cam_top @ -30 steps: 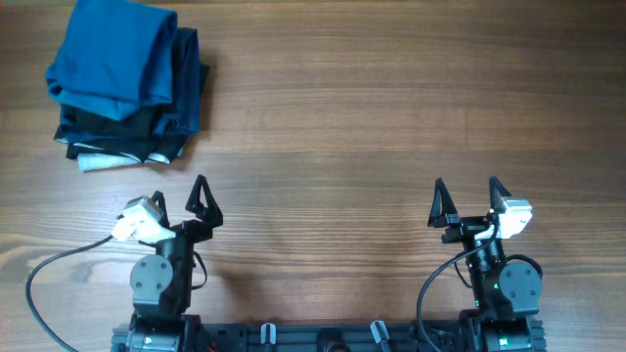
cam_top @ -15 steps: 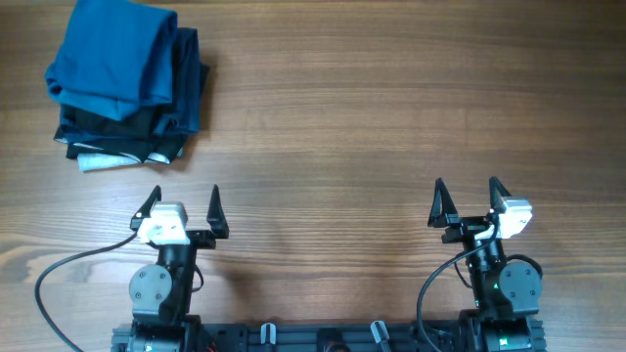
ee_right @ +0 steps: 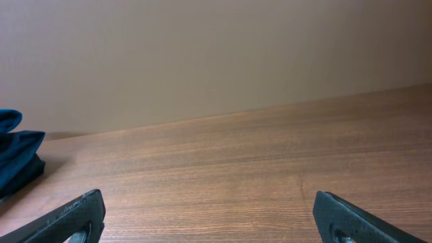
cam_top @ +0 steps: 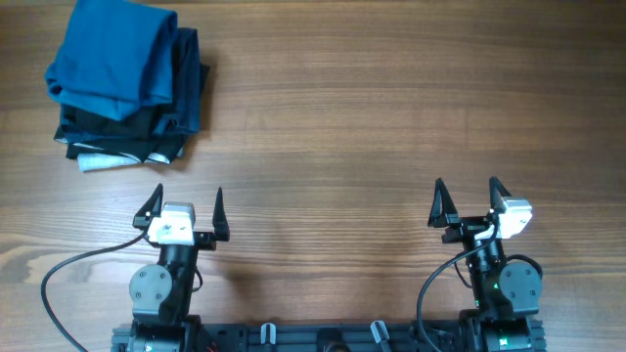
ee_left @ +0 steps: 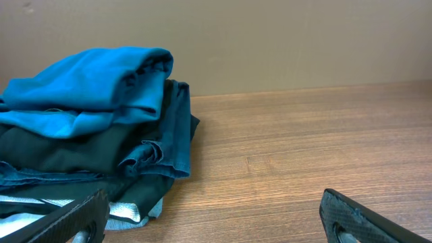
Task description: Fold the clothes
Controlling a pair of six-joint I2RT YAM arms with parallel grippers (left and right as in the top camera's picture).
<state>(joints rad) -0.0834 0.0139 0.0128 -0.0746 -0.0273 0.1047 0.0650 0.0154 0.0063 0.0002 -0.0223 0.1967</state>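
Observation:
The clothes, a mid-blue shirt [cam_top: 117, 54], lie bundled on top of a pile at the table's far left corner. In the left wrist view the mid-blue shirt [ee_left: 88, 88] shows at the upper left, well ahead of the fingers. My left gripper [cam_top: 184, 202] stands open near the front edge, below the pile and apart from it, with nothing between its fingers [ee_left: 74, 219]. At the front right my right gripper [cam_top: 468, 191] is open and empty too. The right wrist view shows the right gripper [ee_right: 209, 219] over bare wood.
Under the shirt lie dark navy and black garments [cam_top: 132, 132] with a white edge [cam_top: 98, 161]. The wooden table [cam_top: 391, 98] stretches to the right. A plain wall stands behind it. A black cable [cam_top: 68, 269] loops by the left arm's base.
My left gripper has turned from a tilted stance to level and shifted slightly right, still open. The right arm and the pile have not moved.

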